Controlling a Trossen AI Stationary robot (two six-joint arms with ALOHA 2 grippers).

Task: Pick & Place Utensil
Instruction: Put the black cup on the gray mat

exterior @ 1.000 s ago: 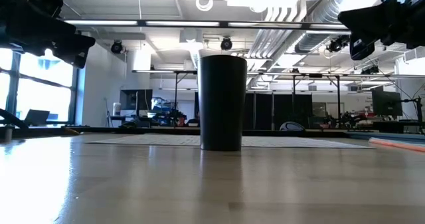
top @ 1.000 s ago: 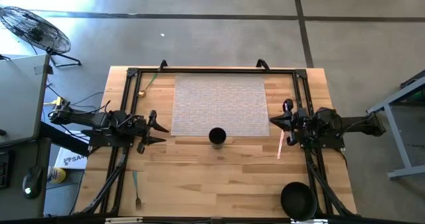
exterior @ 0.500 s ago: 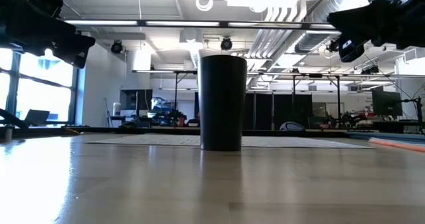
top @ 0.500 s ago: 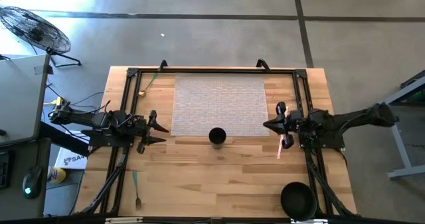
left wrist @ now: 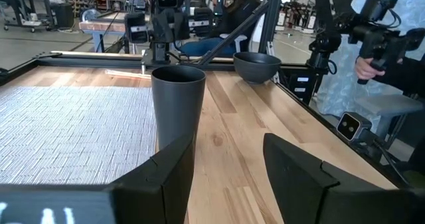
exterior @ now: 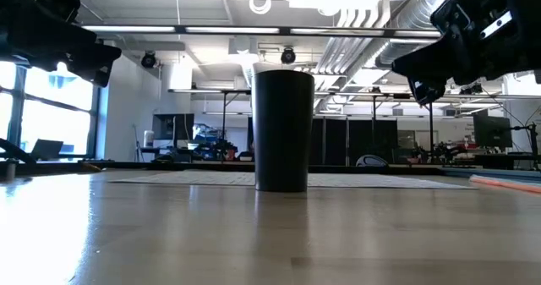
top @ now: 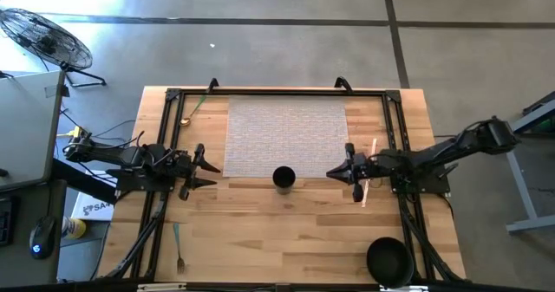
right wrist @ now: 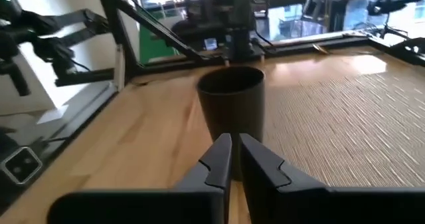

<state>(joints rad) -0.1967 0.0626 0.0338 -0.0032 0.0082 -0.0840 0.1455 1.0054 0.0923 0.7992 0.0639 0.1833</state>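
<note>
Since a second ago, I, the right gripper (top: 334,172), have slid away from the table's edge toward the black cup (top: 284,178), which now stands straight ahead of my fingertips and close, though apart from them. My wrist view shows the fingers (right wrist: 218,159) drawn nearly together, with only a thin slit between them and nothing pinched there.

A pale pink utensil (top: 364,194) lies on the bare wood behind me, beneath my own wrist, so I have passed over it rather than taken it. Whether it has shifted I cannot tell. The woven mat (top: 286,136) spreads out to one side of me, beyond the cup. The black bowl (top: 388,259) sits well behind me, at the table's corner.

I judge the task to be at its very start: I am reaching, and no utensil is in hand. Next I would need to spread my fingers, go on forward to the black cup and close on it.

My partner, the left gripper (top: 204,165), waits on the far side of the cup, its fingers spread and empty.
</note>
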